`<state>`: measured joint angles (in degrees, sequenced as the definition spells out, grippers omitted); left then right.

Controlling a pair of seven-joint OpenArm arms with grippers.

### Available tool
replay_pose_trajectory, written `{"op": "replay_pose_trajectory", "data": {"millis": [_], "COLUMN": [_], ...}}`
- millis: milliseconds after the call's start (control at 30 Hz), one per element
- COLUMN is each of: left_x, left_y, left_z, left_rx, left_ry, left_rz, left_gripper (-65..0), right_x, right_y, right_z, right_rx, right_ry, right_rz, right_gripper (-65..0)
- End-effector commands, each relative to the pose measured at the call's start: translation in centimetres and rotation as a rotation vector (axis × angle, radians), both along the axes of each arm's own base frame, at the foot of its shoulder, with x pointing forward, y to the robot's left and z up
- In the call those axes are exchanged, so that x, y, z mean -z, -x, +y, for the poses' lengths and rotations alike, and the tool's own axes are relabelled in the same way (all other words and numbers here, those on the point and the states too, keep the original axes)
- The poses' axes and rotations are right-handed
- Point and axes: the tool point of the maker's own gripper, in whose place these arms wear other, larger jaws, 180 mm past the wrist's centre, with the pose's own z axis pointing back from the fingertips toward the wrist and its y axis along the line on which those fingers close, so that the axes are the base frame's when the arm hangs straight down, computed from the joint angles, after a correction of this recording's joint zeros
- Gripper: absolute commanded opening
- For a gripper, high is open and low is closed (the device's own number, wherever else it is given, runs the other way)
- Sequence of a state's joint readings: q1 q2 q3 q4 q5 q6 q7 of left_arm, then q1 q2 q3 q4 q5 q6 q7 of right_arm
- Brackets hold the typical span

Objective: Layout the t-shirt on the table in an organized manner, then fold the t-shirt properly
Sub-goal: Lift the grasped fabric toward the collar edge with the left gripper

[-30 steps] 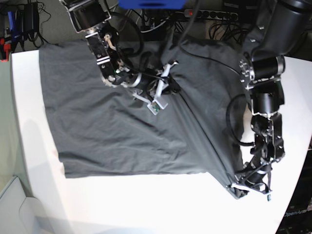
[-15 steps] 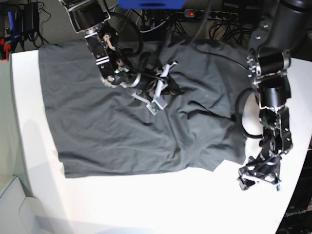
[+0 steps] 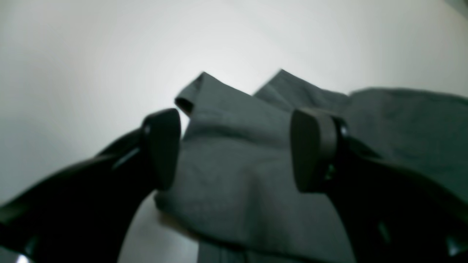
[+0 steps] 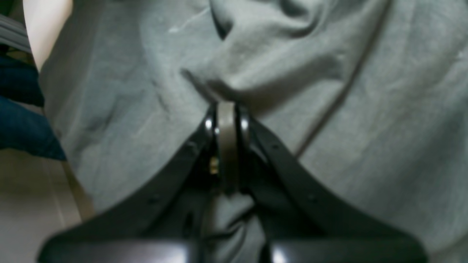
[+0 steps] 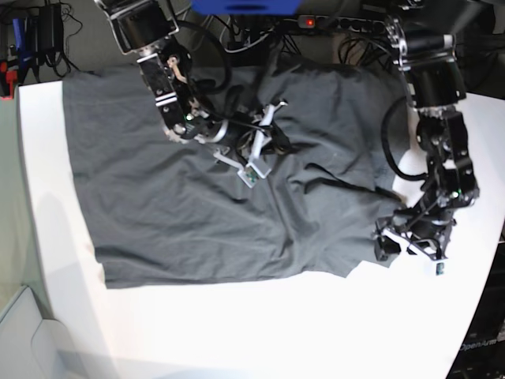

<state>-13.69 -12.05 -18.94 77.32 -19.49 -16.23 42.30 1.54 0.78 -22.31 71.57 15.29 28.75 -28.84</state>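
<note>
The table (image 5: 237, 324) fills the base view, bare white along 6 o'clock and up the 9 o'clock edge. The shirt (image 5: 181, 197) lies spread over its upper half, flat and smooth toward 9 o'clock, rumpled and creased from the centre out to 3 o'clock, with its lower hem running from 8 o'clock toward 5 o'clock.

Only the base view shows both arms at once. The right gripper (image 5: 264, 146) sits just above centre, at about 12 o'clock of the shirt's middle. The left gripper (image 5: 406, 241) hovers at 4 o'clock, at the shirt's ragged lower corner.

The right wrist view adds what the base view cannot resolve: the right gripper (image 4: 226, 109) is clenched, jaws pressed together on a pinched ridge of shirt (image 4: 329, 109), with folds bunching toward 12 o'clock.

The left wrist view shows the left gripper (image 3: 234, 149) released, its fingers (image 3: 164, 146) wide apart with nothing between them; two pointed shirt (image 3: 237, 182) corners lie beyond on the table (image 3: 91, 54), one hem curled at 11 o'clock.

Both wrist views are soft and blurred. The shirt's far edge at 12 o'clock is hidden behind the arms and cables (image 5: 339, 31) in the base view.
</note>
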Motion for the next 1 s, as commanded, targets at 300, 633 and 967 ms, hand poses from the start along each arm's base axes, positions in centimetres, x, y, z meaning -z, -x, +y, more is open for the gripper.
{"op": "replay_pose_trajectory", "data": {"millis": [300, 633, 967], "left_x": [2.5, 8.9, 11.3], "left_y": [8.3, 11.1, 16.0], "left_z": [-2.2, -2.5, -2.1], "left_rx": [0.031, -0.017, -0.038], "left_ry": [-0.019, 0.081, 0.081], "left_rz": [0.128, 0.303, 0.398], "left_gripper": [-43.0, -43.4, -64.4], "right_x": [0.5, 0.2, 0.1], "right_y": [-0.5, -0.7, -1.0], "right_z": [-2.1, -2.0, -2.0], "right_rx": [-0.007, -0.006, -0.006], "right_ry": [0.142, 0.14, 0.14], "right_rz": [-0.016, -0.024, -0.03], "right_gripper": [-65.0, -65.0, -65.0]}}
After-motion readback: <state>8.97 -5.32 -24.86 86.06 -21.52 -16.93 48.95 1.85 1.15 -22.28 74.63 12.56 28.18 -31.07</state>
